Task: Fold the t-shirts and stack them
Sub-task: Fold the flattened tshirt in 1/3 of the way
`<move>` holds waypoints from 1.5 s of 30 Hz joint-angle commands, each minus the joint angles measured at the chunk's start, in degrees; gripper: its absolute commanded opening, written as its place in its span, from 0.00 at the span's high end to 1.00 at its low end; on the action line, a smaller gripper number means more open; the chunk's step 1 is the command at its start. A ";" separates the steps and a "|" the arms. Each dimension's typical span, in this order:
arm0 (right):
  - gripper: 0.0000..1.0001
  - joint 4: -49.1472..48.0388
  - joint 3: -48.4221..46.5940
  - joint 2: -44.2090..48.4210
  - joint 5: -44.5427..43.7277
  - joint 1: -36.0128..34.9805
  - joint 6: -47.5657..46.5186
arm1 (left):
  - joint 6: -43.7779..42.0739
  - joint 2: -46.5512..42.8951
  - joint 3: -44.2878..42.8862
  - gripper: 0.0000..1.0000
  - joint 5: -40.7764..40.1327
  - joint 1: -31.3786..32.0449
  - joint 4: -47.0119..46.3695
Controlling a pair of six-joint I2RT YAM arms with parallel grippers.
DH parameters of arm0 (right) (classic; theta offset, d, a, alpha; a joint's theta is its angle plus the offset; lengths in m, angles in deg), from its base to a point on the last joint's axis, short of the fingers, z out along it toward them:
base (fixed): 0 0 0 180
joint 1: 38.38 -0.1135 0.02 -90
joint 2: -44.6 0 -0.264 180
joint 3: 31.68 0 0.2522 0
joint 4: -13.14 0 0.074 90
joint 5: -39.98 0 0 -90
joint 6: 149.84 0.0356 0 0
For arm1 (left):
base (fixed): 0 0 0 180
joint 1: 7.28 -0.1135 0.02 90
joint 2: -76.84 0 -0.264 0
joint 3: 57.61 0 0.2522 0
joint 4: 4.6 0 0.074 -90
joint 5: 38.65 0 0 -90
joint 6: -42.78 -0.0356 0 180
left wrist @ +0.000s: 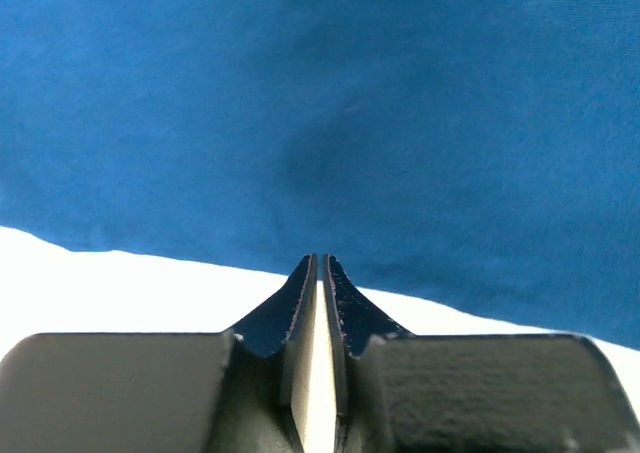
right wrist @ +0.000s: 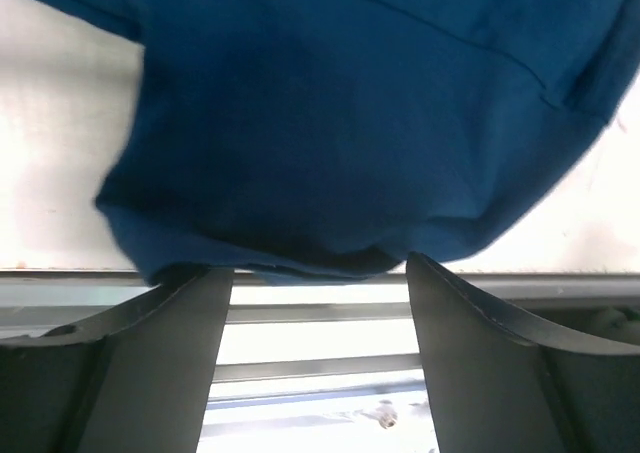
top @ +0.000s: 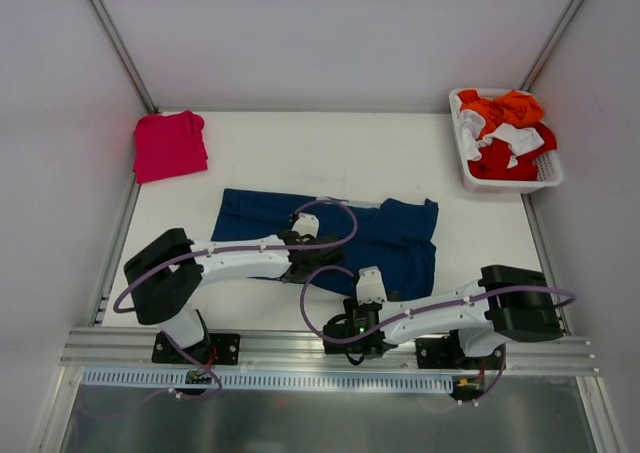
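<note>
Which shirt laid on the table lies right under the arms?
The navy blue t-shirt, spread out in the middle; the pinkish-red t-shirt sits apart in the far left corner.

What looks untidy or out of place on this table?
The navy t-shirt lies rumpled and lopsided mid-table, not squarely folded. The pink-red t-shirt sits apart at the far-left corner, unstacked. Clothes in the basket are jumbled.

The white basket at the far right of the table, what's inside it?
The white basket holds a crumpled heap: orange cloth at the back, white cloth in the middle, red cloth in front. The heap covers the basket's floor, so anything beneath is hidden.
</note>
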 commanded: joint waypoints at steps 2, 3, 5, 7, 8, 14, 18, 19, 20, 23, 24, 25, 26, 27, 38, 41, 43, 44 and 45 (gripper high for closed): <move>0.38 -3.60 -1.41 1.88 -3.54 1.45 -4.90 | 3.39 -7.06 2.54 0.91 -3.96 0.78 0.50; 0.42 -4.30 -1.23 1.88 -3.37 1.89 -5.60 | 3.30 -7.50 2.72 0.90 -4.05 0.78 0.59; 0.66 -6.15 -0.44 1.44 -2.49 2.24 -6.57 | 3.39 -7.51 3.25 0.89 -3.87 0.78 0.50; 0.81 -7.03 0.35 0.82 -1.61 2.24 -6.31 | 3.65 -6.89 3.60 0.89 -3.35 0.78 0.50; 0.82 -7.03 0.61 0.73 -1.35 2.24 -6.05 | 3.74 -6.54 3.60 0.89 -3.26 0.78 0.50; 1.00 -8.09 3.78 1.52 0.50 2.24 -3.94 | 3.74 -5.48 3.34 0.90 -2.38 0.69 0.59; 1.00 6.38 -0.86 2.75 1.12 0.40 -0.43 | 3.22 -6.54 3.60 0.90 -2.99 0.78 0.50; 1.00 9.81 -2.45 2.75 0.77 -1.34 0.89 | 3.13 -6.63 3.60 0.90 -3.08 0.78 0.59; 0.99 16.11 -5.77 2.49 0.77 -2.14 2.81 | 3.13 -6.45 3.51 0.90 -3.17 0.78 0.50; 1.00 24.75 -10.27 1.18 1.20 -4.86 5.02 | 2.77 -4.97 2.72 0.90 -2.56 0.78 0.59; 0.99 26.09 -12.72 0.30 1.55 -5.40 6.07 | 2.78 -4.52 2.29 0.90 -2.29 0.78 0.50; 1.00 27.14 -13.70 -0.05 2.08 -5.93 6.61 | 2.78 -4.26 2.11 0.91 -1.77 0.78 0.50; 0.99 28.20 -14.49 -0.67 2.61 -6.63 6.79 | 2.69 -3.73 1.93 0.91 -1.59 0.78 0.50; 0.99 28.47 -15.63 -1.80 3.57 -6.90 7.31 | 2.69 -3.64 1.67 0.91 -1.33 0.78 0.59; 0.79 27.68 -20.12 -12.88 12.10 -11.38 8.45 | 0.67 -5.83 2.81 0.91 -2.38 0.78 0.41; 0.68 29.43 -21.79 -11.93 12.11 -12.96 10.90 | 0.40 -5.84 2.81 0.91 -2.64 0.78 0.33; 0.62 31.89 -22.32 -10.53 10.36 -13.49 12.84 | 0.14 -5.49 2.46 0.91 -2.99 0.78 0.41; 0.62 34.25 -22.15 -9.65 9.30 -13.40 14.85 | -0.04 -5.05 1.67 0.91 -3.17 0.78 0.33; 0.60 35.14 -21.89 -7.46 6.77 -13.40 15.66 | -0.30 -4.87 1.14 0.91 -3.26 0.78 0.33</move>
